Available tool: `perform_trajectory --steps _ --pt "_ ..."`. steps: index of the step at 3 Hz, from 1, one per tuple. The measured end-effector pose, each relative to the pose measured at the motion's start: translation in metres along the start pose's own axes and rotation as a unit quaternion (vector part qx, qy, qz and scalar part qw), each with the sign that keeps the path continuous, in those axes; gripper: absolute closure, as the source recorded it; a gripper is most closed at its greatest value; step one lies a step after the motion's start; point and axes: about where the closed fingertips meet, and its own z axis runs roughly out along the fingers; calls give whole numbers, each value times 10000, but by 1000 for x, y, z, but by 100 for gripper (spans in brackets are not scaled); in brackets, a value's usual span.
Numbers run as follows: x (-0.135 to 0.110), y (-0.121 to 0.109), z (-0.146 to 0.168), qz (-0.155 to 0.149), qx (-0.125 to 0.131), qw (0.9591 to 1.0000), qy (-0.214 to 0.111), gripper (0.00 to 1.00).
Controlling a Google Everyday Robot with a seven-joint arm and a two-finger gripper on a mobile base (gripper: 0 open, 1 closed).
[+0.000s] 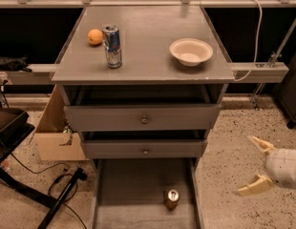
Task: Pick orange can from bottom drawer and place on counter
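The orange can stands upright in the open bottom drawer, right of its middle, silver top facing up. My gripper is at the lower right, over the speckled floor right of the cabinet, level with the drawer. Its two pale fingers are spread apart and hold nothing. The counter is the flat grey top of the cabinet above.
On the counter stand a blue-and-silver can, a round orange fruit and a white bowl. Two upper drawers with knobs stick out slightly. A cardboard box and cables lie on the floor at left.
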Motion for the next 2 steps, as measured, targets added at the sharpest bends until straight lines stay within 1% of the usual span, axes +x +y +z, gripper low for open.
perform_trajectory --steps 1,2 --pt "10 0 23 25 -224 9995 -207 0" --pt "29 3 56 -43 -451 9964 -717 0"
